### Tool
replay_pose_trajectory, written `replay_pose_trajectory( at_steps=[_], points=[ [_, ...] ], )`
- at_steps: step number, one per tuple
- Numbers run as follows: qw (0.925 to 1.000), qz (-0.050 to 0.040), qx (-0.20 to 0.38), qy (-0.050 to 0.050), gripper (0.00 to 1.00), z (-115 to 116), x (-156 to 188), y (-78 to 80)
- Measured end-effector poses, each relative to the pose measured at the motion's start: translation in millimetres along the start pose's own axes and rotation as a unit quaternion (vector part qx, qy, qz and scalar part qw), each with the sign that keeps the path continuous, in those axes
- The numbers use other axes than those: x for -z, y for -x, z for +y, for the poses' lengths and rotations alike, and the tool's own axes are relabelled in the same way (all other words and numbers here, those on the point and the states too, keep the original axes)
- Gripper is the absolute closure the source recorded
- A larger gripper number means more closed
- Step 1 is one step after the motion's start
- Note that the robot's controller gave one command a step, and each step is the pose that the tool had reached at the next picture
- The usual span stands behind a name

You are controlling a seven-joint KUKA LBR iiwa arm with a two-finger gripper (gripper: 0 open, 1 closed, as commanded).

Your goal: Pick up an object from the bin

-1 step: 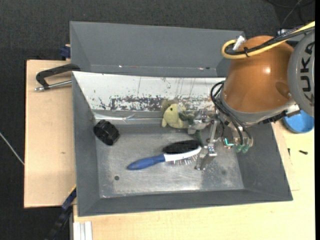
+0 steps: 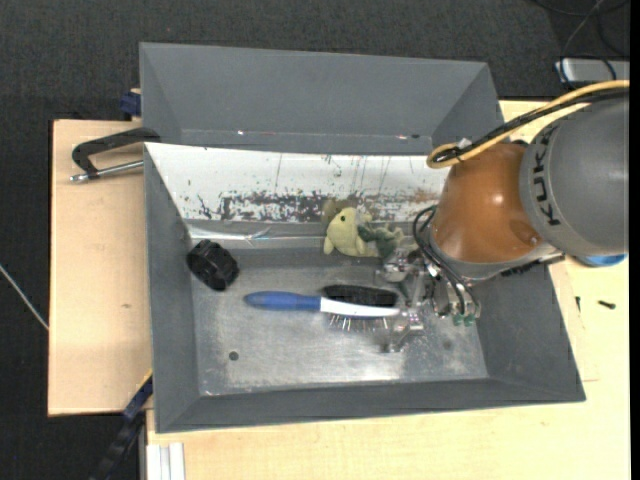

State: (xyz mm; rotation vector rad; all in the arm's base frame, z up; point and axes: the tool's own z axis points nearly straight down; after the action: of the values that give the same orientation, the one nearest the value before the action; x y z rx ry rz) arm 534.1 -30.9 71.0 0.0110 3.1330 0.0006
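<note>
1. The grey metal bin point(image 2: 165, 298) has a few loose things on its floor, all of them left of the gripper point(image 2: 408, 320) or up toward the back wall from it
2. Farthest from the gripper, well apart on its left, a black round knob-like thing point(image 2: 212, 265) lies near the bin's left wall, where the floor meets the back slope
3. Between that black thing and the gripper, a brush point(image 2: 320, 303) lies flat on the floor, lengthwise across the bin. Its blue handle points away from the gripper, while its head, white with dark bristles, is turned toward it
4. The brush's head end reaches right up to the gripper. It cannot be told whether the white end touches the metal or merely lies just beside it
5. A yellow-green plush toy point(image 2: 345, 233) rests against the back wall, beyond the brush head, its green end reaching right up to the gripper
6. The gripper is low in the right part of the bin, close to the floor, at the right end of the brush head. Whether its jaws are spread or pressed together cannot be told, since metal parts and wires overlap there
7. Right of the gripper and above it, the orange cover point(image 2: 480, 218) on the wrist and the grey arm point(image 2: 590, 178) come in over the bin's right side
</note>
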Motion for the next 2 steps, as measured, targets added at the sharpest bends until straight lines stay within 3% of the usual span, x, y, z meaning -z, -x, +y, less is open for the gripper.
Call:
replay_pose_trajectory(
  at_steps=[1, 2],
  points=[
    [1.0000, 0.0003, 0.001, 0.000, 1.00, 1, 3, 0.1],
    [0.9928, 0.0005, 0.120, 0.000, 1.00, 17, 23, 22.7]
  ],
)
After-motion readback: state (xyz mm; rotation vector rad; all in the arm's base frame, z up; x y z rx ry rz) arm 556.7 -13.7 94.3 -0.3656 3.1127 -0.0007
